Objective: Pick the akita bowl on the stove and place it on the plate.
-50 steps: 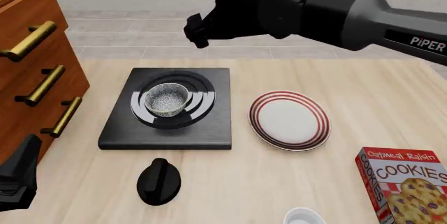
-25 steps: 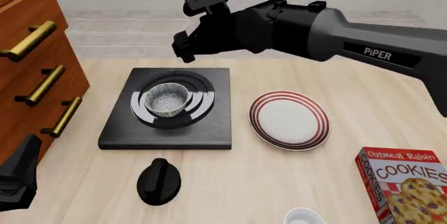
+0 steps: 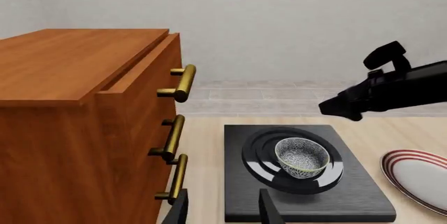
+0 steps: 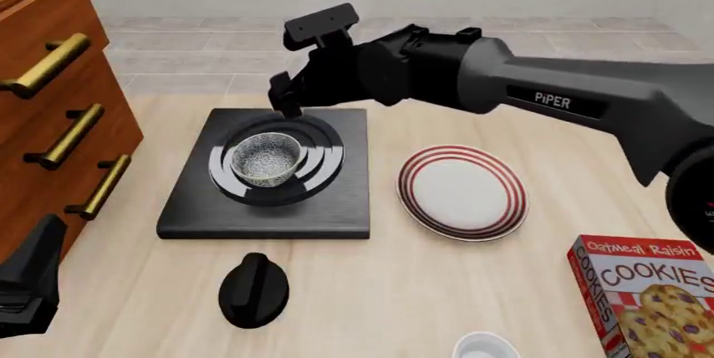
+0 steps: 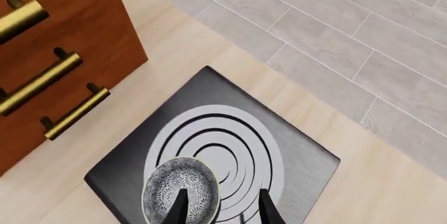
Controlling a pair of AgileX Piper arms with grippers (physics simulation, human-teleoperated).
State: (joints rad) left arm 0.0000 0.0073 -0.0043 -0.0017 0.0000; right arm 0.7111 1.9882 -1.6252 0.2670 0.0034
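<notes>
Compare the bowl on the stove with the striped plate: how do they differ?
The bowl is small and deep, the plate wide and shallow. The bowl is speckled grey inside and outside, the plate plain white with red rings round its rim. The bowl sits on the stove burner, the plate on the bare table. Both are round, upright and empty.

wooden dresser (image 4: 50, 115) w/ brass handles far left; black knob (image 4: 254, 289) front; cookies box (image 4: 647, 295) and white bowl (image 4: 487, 346) front-right.
</notes>
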